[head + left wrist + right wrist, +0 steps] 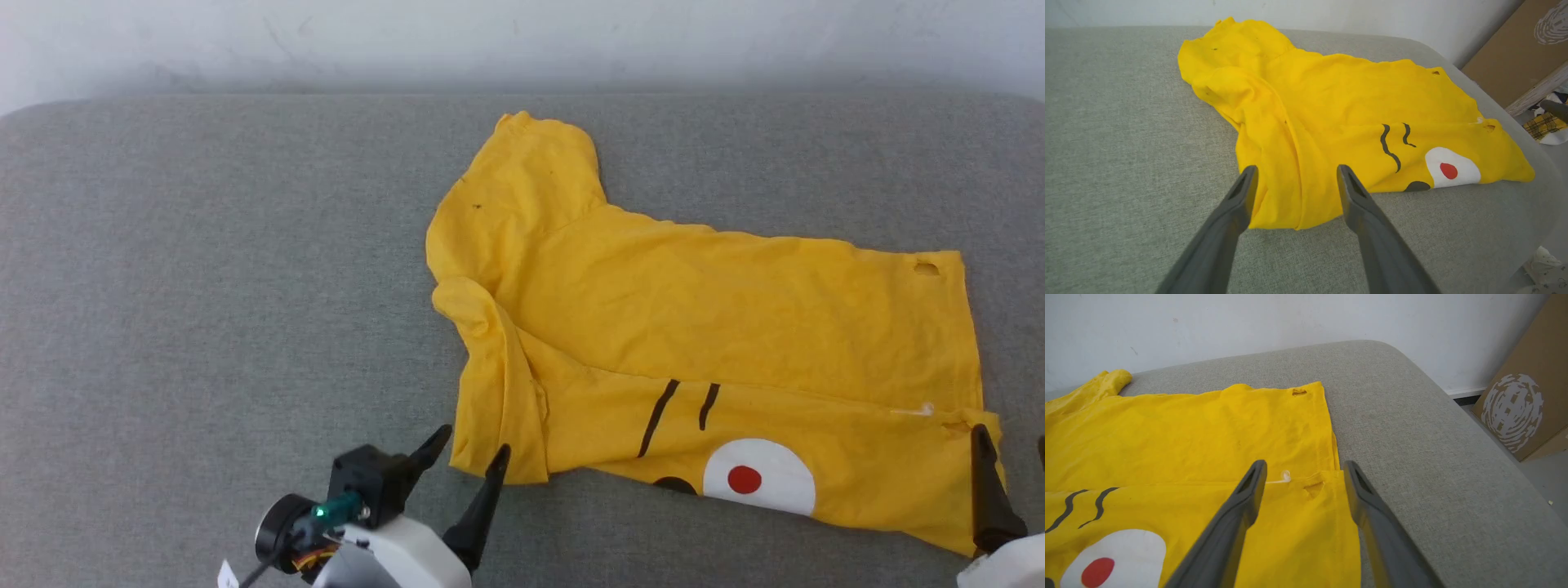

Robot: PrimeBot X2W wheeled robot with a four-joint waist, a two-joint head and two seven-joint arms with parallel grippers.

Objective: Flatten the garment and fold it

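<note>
Shirt (694, 327) lies rumpled right of centre; left tool (474, 438) and right tool (1303, 467) gape empty at its lower corners.

A big grey cloth-covered table with round corners holds a yellow T-shirt (694, 310), lying partly folded over with wrinkles on it.

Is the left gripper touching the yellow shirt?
No. In the left wrist view the open left gripper straddles the near corner of the yellow shirt, but its fingertips hover clear of the cloth.
</note>
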